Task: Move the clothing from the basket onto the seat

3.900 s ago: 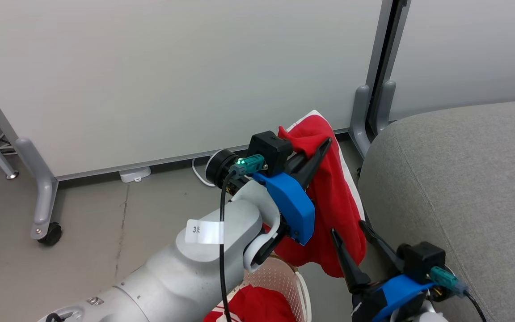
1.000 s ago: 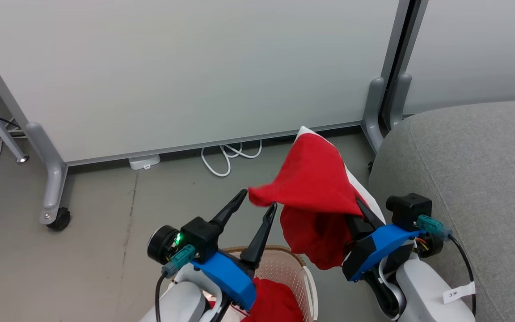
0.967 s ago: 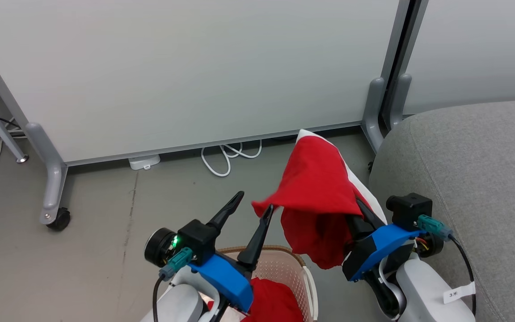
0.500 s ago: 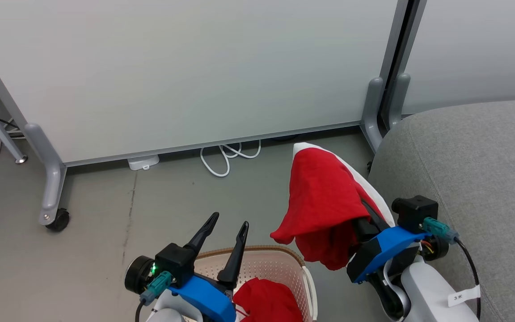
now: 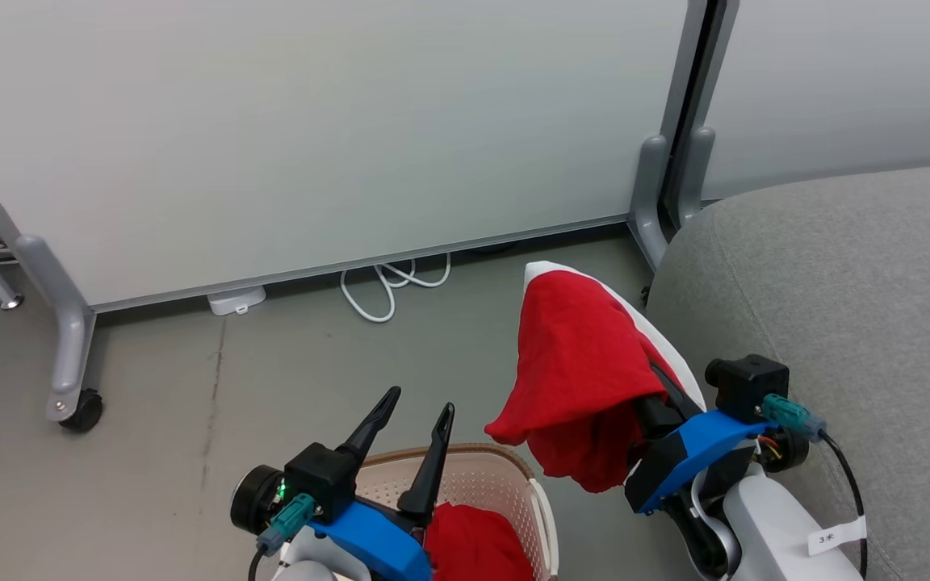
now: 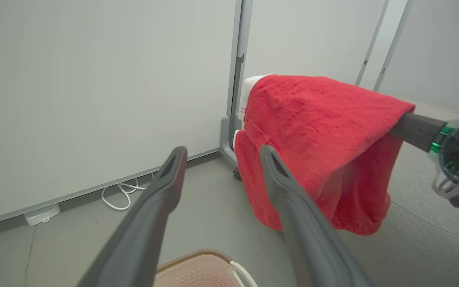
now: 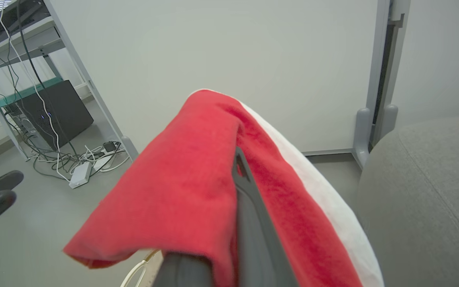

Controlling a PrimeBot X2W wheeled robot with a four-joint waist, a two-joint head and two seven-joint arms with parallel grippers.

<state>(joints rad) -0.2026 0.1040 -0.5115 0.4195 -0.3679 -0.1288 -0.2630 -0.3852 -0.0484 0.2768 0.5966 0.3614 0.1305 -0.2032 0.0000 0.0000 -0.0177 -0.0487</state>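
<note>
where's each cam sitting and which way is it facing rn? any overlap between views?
Head view: on the head, facing forward and down at floor, basket, seat; shows open left claw, right forearm.
Left wrist view: on left wrist, looking along its fingers at the red garment and partition.
Right wrist view: on right wrist, looking along right claw, shut on that garment, toward partition.
Shared: all three see the garment.

A pale partition panel (image 5: 312, 121) stands on a grey floor (image 5: 150, 468). Along its lower edge lie a looped white cable (image 5: 388, 284) and a small white box (image 5: 236, 300), perhaps a power adapter. The panel's left foot ends in a black caster (image 5: 81, 410). Beyond the panel's left end, a black case (image 7: 60, 109) sits among tangled cables (image 7: 74, 159).
</note>
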